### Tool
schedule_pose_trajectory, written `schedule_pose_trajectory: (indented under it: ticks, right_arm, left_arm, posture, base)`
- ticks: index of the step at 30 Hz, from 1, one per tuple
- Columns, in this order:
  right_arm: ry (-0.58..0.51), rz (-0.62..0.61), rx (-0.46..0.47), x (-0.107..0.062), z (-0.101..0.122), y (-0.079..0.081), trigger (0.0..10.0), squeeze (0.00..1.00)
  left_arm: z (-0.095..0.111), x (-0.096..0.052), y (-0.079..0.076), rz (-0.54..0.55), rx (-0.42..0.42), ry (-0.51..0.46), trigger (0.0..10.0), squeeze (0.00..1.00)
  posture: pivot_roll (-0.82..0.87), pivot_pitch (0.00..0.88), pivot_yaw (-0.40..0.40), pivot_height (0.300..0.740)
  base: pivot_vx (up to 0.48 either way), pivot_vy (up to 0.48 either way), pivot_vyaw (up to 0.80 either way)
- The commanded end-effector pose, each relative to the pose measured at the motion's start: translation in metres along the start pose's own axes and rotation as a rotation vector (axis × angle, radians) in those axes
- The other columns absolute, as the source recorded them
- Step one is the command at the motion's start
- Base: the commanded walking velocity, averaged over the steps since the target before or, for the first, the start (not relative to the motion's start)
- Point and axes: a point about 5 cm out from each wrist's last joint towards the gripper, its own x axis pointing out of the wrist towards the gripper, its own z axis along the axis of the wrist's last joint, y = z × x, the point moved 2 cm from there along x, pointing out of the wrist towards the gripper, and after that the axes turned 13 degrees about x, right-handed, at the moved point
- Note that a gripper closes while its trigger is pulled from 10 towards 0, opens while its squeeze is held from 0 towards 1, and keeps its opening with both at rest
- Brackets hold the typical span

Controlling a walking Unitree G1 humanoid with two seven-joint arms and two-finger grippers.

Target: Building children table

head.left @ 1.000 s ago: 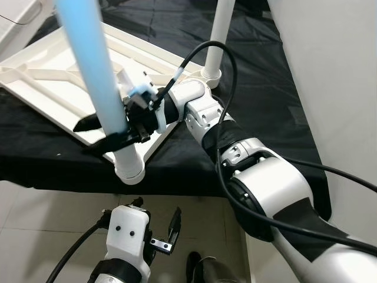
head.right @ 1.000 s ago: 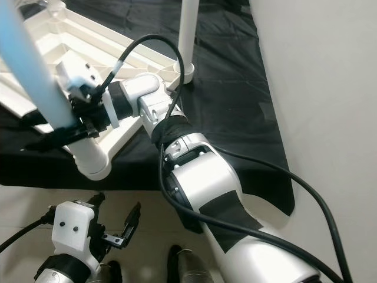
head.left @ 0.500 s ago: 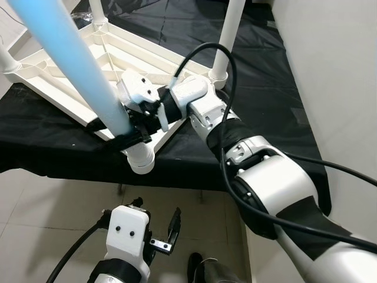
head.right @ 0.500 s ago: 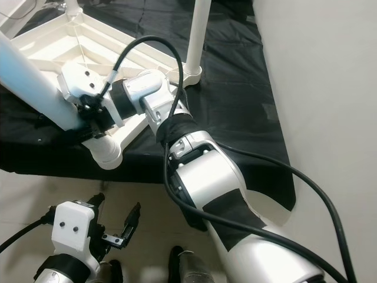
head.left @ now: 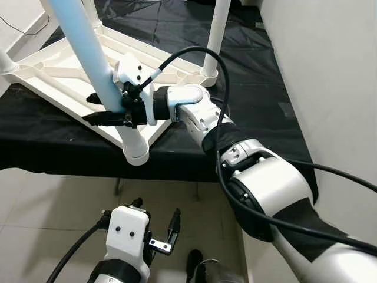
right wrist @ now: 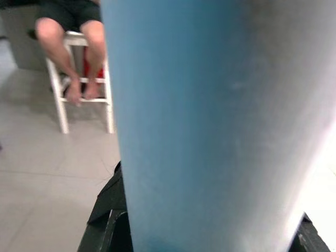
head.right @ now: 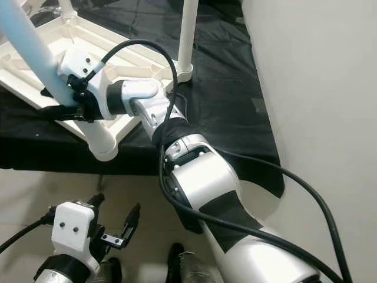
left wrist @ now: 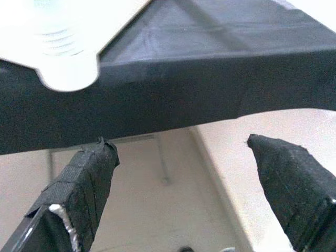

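Left eye view: right end effector [head.left: 109, 111] clenched on blue leg [head.left: 82, 47], upper left of frame, at tabletop [head.left: 59, 73] corner socket [head.left: 135, 154]; step: seating leg; next likely push and twist home; left end effector [left wrist: 184, 178] released, idle.

Upturned white tabletop [head.left: 56, 71] on black cloth, pale-blue leg [head.left: 82, 41] (tilted) at its near corner

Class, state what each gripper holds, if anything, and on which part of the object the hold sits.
The right gripper clamps the light blue table leg near its lower end, just above the white corner socket. The left gripper hangs open and holds nothing.
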Motion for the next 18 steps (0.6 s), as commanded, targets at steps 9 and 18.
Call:
schedule_pose_trajectory:
  ticks: [9, 18]
  right_arm:
    - [0.035, -0.178, 0.162, 0.000, -0.027, -0.010, 10.0, 0.00]
    - [0.002, -0.372, 0.206, -0.004, -0.029, -0.023, 10.0, 0.00]
  left_arm:
    - [-0.003, -0.002, -0.002, -0.001, -0.006, 0.026, 10.0, 0.00]
    - [-0.003, -0.002, -0.002, -0.004, -0.004, 0.025, 10.0, 0.00]
  posture:
    - [0.09, 0.332, -0.106, 0.734]
    - [0.09, 0.330, -0.105, 0.734]
  base:
    - [0.000, 0.000, 0.00]
    - [0.000, 0.000, 0.00]
